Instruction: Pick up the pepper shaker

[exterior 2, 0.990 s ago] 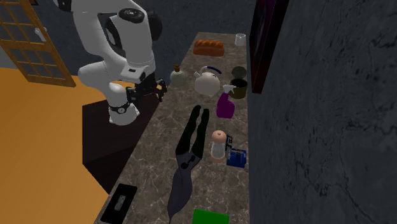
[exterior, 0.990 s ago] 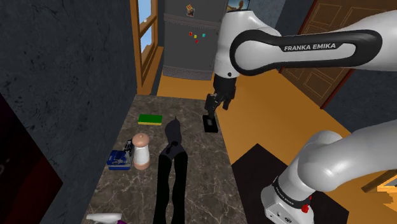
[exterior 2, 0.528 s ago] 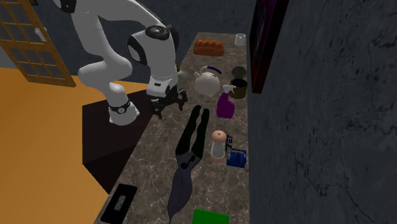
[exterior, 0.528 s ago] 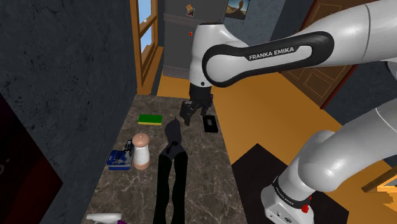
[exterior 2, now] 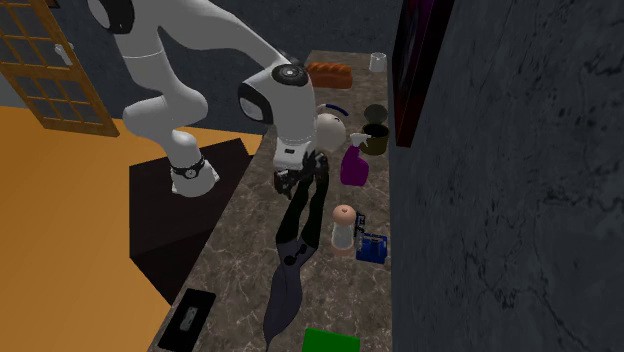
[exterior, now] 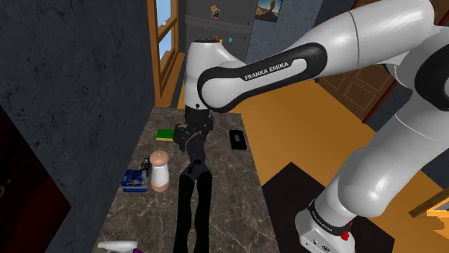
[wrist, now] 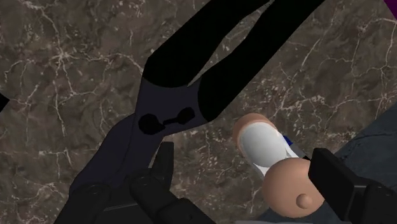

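Gripper (exterior: 188, 136) fingers stand apart, nothing between them held; in the wrist view (wrist: 245, 160) they frame bare counter and the shaker far below.

Change over the last second: the hand has travelled across the marble counter (exterior: 234, 194) toward the shoulder view's left. It hung near the robot's base; now it hangs over the middle of the long black tool (exterior: 194, 190). Nothing on the counter has shifted. Judgement: approach phase, lateral gap to the target shrinking, descent not yet begun.

Shoulder view, left to right:
- blue item (exterior: 134, 180), just beside the shaker
- pepper shaker (exterior: 160, 172), upright, near the wall side of the counter, farther from the stand than the gripper
- black tool, lying lengthwise just beside the shaker, apart from it
- gripper above the tool's middle
- black box, well apart

Target appearance: pepper shaker (wrist: 267, 147) has a tan foot, white body and rounded tan cap with a small knob on top. The second exterior view shows it (exterior 2: 343, 228) standing free, with the blue item (exterior 2: 371, 247) close on one side and the tool (exterior 2: 297, 235) on the other. Judgement: tight neighbours, so the fingers need a straight drop.
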{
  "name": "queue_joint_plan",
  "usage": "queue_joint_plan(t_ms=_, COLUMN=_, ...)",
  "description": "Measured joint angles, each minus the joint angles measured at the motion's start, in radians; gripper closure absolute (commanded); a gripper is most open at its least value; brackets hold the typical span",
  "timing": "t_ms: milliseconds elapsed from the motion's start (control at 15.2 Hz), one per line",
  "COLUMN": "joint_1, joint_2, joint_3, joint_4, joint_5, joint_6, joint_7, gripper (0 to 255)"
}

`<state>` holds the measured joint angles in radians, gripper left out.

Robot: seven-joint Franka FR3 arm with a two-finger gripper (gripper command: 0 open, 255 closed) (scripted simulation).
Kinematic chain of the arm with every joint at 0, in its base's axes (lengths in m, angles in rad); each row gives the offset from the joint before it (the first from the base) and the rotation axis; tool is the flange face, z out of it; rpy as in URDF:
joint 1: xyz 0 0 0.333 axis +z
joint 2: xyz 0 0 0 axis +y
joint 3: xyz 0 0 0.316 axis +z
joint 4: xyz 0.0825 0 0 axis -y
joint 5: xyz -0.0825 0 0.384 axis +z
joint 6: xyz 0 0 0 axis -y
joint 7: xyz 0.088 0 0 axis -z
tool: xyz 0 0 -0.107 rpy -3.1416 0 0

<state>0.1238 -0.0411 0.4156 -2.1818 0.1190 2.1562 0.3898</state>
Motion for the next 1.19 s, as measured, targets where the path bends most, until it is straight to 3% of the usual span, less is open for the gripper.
queue_joint_plan(t_ms=528, joint_1=0.066, joint_2=0.285, joint_3=0.028, joint_4=0.221, joint_5=-0.104, joint_6=0.096, joint_7=0.131, gripper=0)
queue_joint_plan(t_ms=1056, joint_1=0.084, joint_2=0.365, joint_3=0.017, joint_4=0.218, joint_5=-0.139, joint_6=0.178, joint_7=0.151, gripper=0)
queue_joint_plan(t_ms=1122, joint_1=0.085, joint_2=0.368, joint_3=0.016, joint_4=0.216, joint_5=-0.141, joint_6=0.182, joint_7=0.151, gripper=255)
queue_joint_plan(t_ms=1188, joint_1=0.085, joint_2=0.369, joint_3=0.016, joint_4=0.215, joint_5=-0.141, joint_6=0.184, joint_7=0.152, gripper=255)
